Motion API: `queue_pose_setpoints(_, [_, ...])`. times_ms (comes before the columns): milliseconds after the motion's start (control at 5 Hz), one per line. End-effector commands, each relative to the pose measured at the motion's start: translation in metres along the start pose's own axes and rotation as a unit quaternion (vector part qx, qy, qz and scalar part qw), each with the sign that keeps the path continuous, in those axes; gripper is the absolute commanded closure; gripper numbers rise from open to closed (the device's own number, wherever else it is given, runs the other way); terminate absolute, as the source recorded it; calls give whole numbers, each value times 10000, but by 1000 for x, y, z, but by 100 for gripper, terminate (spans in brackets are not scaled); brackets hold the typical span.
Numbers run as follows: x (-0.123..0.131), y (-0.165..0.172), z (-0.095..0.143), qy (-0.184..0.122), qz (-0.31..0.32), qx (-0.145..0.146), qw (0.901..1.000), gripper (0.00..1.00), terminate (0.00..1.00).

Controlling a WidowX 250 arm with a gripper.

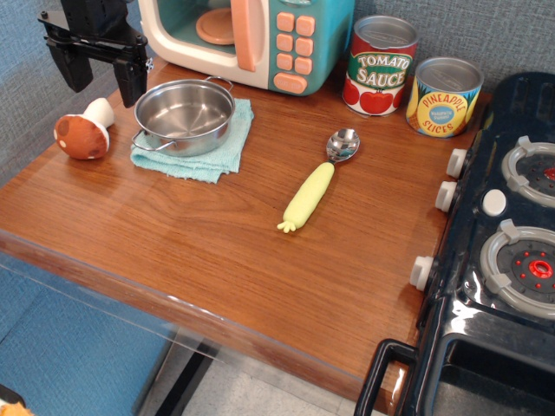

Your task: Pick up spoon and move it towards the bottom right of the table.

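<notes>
Two cans [408, 80] stand sealed (pot [184, 114] holds nothing); spoon [318, 182] lies on table [173, 234], jaws [102, 74] apart.

Single view only; no second view sharing coverage. Camera sitting above front-right of table [217, 251], looking down obliquely toward rear left. Framing at medium range, taking in most of tabletop from clear front edge up to toy microwave [251, 39] and cans at back (microwave top cropped). Toy stove [494, 260] running out of frame right. Gripper [104, 74] entering at upper left corner.
</notes>
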State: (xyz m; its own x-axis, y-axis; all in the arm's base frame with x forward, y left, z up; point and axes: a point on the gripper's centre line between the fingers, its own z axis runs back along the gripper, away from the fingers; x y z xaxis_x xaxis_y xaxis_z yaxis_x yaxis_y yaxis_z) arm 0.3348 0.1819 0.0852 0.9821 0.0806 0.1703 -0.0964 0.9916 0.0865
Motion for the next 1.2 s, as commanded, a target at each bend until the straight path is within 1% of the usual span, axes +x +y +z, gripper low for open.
queue_pose_setpoints(0, [0,0,0,0,0,0,10000,0,0])
queue_pose_setpoints(200, [6,-21,10,-308,-284,-391,9984,0,0])
queue_pose_setpoints(400, [14,-55,33,-626,-902,-537,9925,0,0])
queue_pose_setpoints(600, [19,-105,51,-706,-1397,-693,9852,0,0])
queue_pose_setpoints(800, [19,-155,46,-534,-1706,-863,9801,0,0])
queue_pose_setpoints(1000, [19,-195,20,-300,-1630,-833,9826,0,0])
